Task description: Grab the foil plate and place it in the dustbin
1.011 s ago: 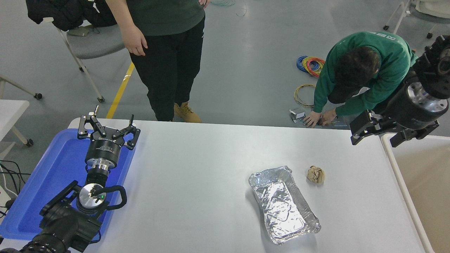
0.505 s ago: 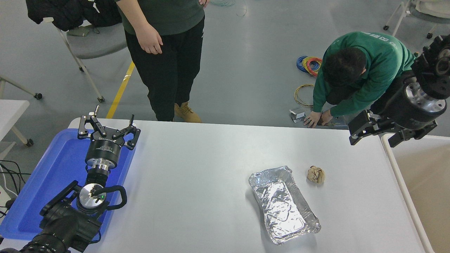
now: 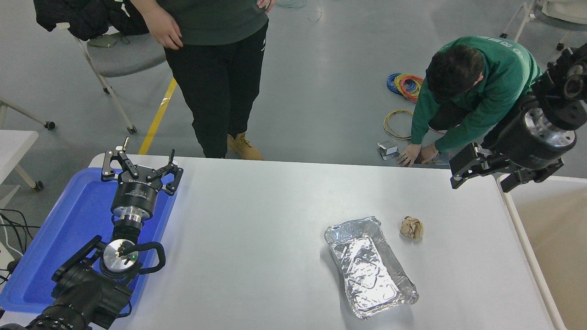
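Shiny crinkled foil plate [image 3: 370, 267]

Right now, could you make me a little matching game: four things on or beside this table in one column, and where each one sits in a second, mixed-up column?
Things:
1. foil plate
2. crumpled brown paper ball
3. left claw
4. dustbin

Places:
A. over the blue tray's far end
B. at the table's right edge
C. lying empty on the table, right of the middle
D. just beyond the foil plate's far right corner

Pairs: 1-C, 2-D, 3-A, 4-B
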Robot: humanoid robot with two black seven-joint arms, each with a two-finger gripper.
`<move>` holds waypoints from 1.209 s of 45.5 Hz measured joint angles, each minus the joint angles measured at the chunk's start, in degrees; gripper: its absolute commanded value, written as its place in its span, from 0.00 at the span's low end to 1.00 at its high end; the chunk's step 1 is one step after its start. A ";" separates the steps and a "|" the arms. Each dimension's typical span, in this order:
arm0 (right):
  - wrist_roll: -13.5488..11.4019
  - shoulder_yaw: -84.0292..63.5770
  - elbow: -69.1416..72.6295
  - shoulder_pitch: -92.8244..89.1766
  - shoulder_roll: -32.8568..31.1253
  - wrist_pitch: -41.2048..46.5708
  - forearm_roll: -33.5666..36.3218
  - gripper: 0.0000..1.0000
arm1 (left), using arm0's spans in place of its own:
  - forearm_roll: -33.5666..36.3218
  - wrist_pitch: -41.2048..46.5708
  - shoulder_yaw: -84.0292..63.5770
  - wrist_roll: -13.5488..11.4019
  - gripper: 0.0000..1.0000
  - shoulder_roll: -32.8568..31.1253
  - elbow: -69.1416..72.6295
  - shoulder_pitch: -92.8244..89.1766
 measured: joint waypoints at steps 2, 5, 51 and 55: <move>0.00 -0.03 -0.10 -0.07 0.02 -0.04 -0.11 1.00 | 0.00 0.00 0.00 0.00 1.00 0.00 0.00 0.00; 0.00 -0.03 -0.24 -0.19 0.11 -0.09 -0.28 1.00 | 0.00 0.00 0.00 0.00 1.00 0.00 0.00 0.00; 0.18 1.84 -3.13 -4.99 6.11 -6.98 0.28 1.00 | 0.00 0.00 0.00 0.02 1.00 -0.03 0.00 0.00; 0.26 2.16 -3.93 -7.16 8.55 -9.54 0.18 1.00 | 0.00 0.00 0.00 0.02 1.00 -0.04 0.00 0.00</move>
